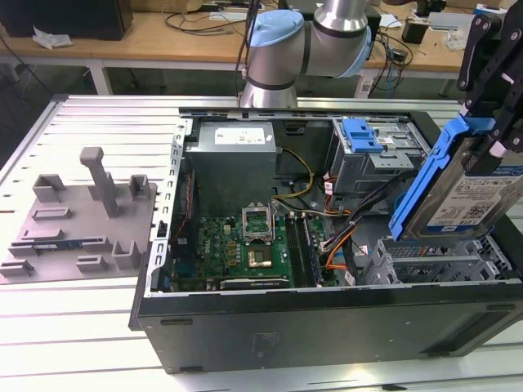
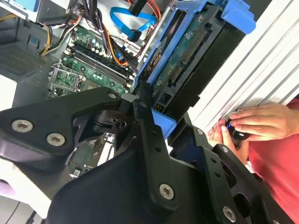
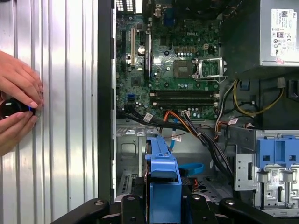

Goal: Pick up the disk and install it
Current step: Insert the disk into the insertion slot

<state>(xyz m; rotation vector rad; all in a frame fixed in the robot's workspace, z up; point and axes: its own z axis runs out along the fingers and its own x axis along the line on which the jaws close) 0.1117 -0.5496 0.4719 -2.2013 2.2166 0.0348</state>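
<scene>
The disk (image 1: 470,198) runs off the exterior view's right edge.

In the exterior view the arm (image 1: 302,41) is bending at 12 o'clock and the gripper (image 1: 488,131) is hanging at 2 o'clock. In the second wrist view its 2 fingers (image 2: 142,114) are clamping the disk (image 2: 191,60).

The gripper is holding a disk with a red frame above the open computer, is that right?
Not quite. The frame on the disk is blue, not red, as the exterior view shows. The gripper does hold it above the open computer.
</scene>
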